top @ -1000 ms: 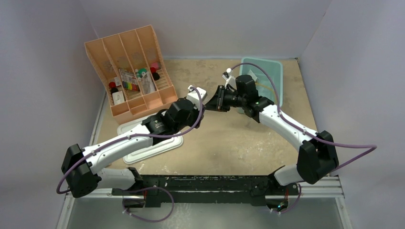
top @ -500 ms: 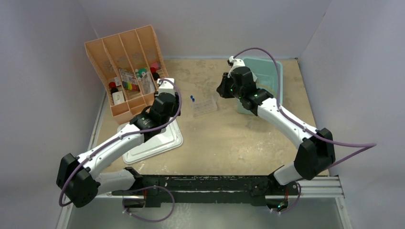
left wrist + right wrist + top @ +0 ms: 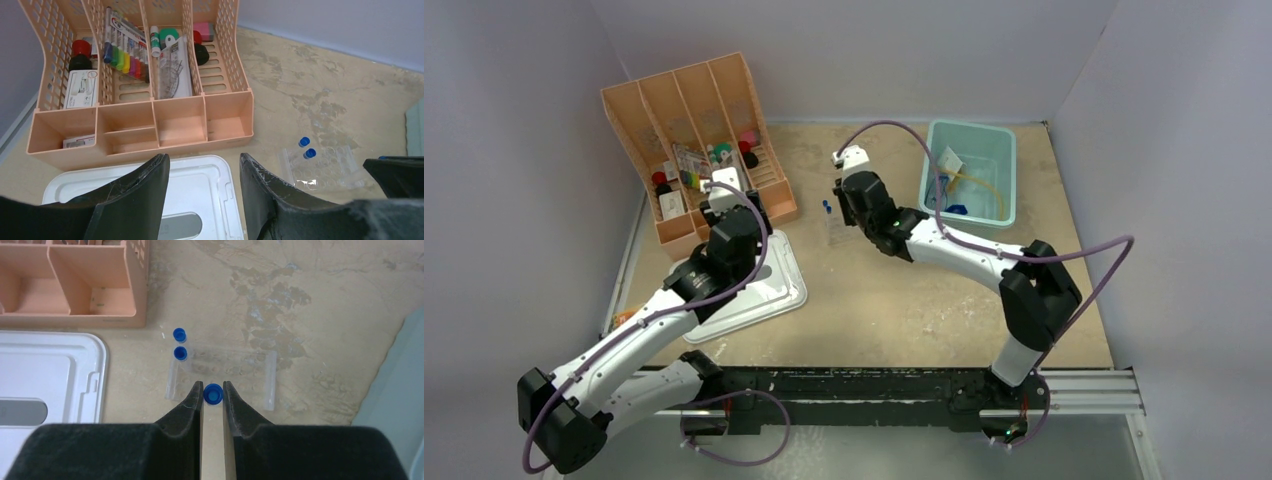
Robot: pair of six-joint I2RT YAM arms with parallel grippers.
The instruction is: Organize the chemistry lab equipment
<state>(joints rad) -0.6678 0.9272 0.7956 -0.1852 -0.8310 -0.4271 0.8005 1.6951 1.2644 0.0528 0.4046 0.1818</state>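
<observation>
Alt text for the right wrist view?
The right gripper pinches a blue-capped clear test tube over a clear holed plastic rack on the tan table. Two more blue-capped tubes stand at the rack's left end, near an orange divided organizer.

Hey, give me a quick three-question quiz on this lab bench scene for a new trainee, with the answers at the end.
1. True or false: the right hand is shut on a blue-capped test tube.
2. Besides that tube, how many blue caps show at one end of the clear rack? A one, B two, C five.
3. What lies directly beneath the open left hand?
Key: 1 true; 2 B; 3 the white lid.
</observation>
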